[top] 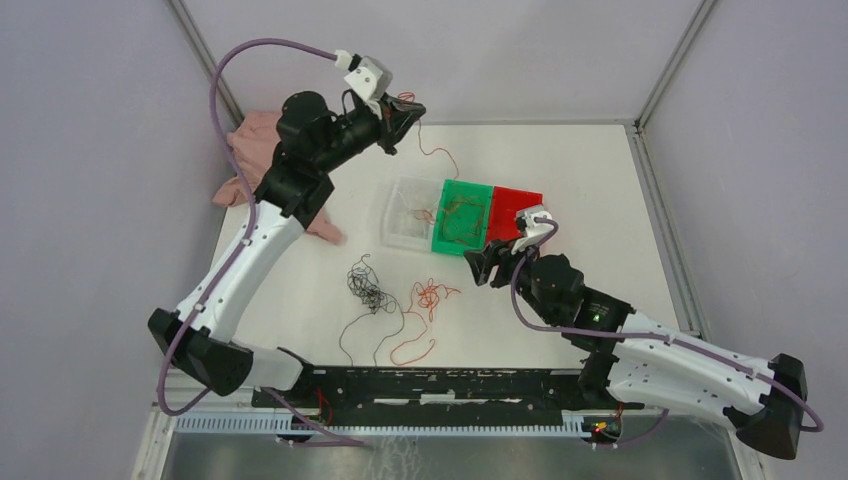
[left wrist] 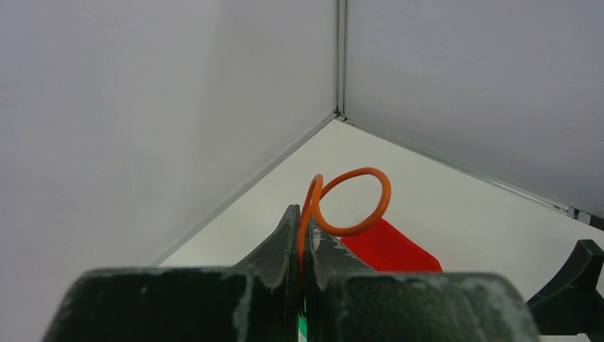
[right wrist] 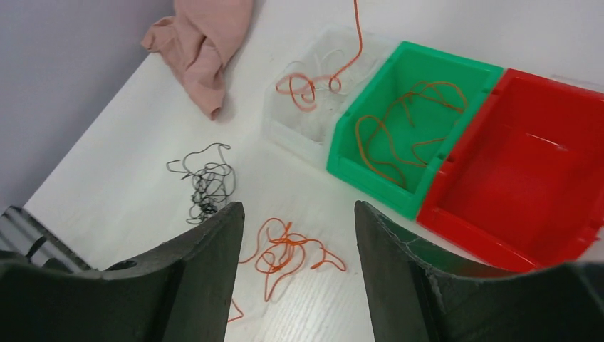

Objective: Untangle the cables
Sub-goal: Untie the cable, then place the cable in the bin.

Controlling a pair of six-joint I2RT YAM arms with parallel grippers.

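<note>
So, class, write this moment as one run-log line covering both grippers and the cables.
left gripper: shut on orange cable, raised | right gripper: open, holding nothing | table: black tangle, orange tangle

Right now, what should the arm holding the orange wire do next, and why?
Probably lift the left gripper a little higher: it is shut on an orange wire whose tail curls in the clear bin, so it isn't free yet.

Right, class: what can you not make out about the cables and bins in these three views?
Left wrist: orange cable below the loop, hidden by the shut left gripper.
Right wrist: red bin, near corner behind the right gripper.
Top: black tangle, crossings too fine to trace.
Top: clear bin, contents too small.
</note>
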